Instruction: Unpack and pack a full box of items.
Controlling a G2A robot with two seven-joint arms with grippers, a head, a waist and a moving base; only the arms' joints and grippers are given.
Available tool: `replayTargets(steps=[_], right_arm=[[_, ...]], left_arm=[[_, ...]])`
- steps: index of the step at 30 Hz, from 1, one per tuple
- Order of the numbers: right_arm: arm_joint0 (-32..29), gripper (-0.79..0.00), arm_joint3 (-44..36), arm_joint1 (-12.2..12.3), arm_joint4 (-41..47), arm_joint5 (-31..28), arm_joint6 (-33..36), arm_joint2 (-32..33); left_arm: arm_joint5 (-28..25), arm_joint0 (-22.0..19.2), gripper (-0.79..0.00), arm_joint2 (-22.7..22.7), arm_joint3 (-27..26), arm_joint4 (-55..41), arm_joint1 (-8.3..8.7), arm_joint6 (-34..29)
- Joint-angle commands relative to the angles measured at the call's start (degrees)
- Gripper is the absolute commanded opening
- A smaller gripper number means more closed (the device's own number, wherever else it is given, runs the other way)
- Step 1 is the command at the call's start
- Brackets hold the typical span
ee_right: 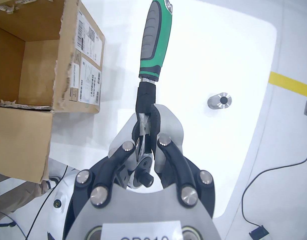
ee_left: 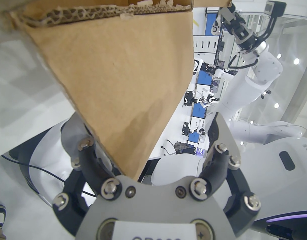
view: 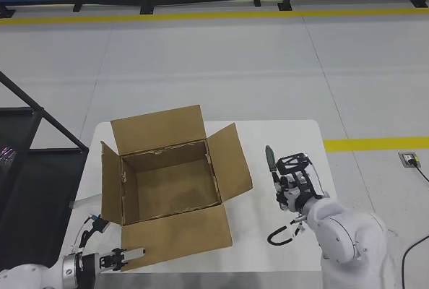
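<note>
Beside the box's point(view: 172, 189) near flap point(view: 175, 237), the left tool point(view: 128, 256) is spread around the flap's corner, probably to steady the empty box, while right of the box the right tool point(ee_right: 145, 116) pinches a ratchet point(ee_right: 156, 33) by its shank above the worktop point(view: 272, 137), apparently unpacking it.

Open brown cardboard box point(view: 167, 184) mid white rounded surface point(view: 287, 134). At box's 3 o'clock, green-and-grey-handled steel ratchet wrench point(ee_right: 154, 33), shank between right gripper point(ee_right: 145, 116) fingers. Small silver metal socket point(ee_right: 219, 101) on surface near wrench. At box's 7 o'clock, left gripper point(view: 131, 255), near box flap point(ee_left: 118, 76) between its spread fingers.
</note>
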Motion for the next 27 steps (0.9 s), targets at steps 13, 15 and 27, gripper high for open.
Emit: replayTargets(steps=[13, 15, 27], right_arm=[[11.68, -0.785, 32.72, 3.19, 7.93, -7.12, -4.23, 10.16], [12.83, -0.785, 35.90, 3.60, 8.02, -7.31, -4.81, 10.61], [17.46, -0.742, 46.04, 5.29, 8.52, -5.55, -6.81, 9.72]], left_arm=[[0.42, 0.29, 0.000, -0.31, -0.14, -0.44, 0.33, 0.60], [0.34, 0.47, 0.000, -0.63, -0.12, -0.69, 0.39, 0.57], [0.04, 1.17, 0.000, -1.49, 0.52, -1.80, 0.68, 0.35]])
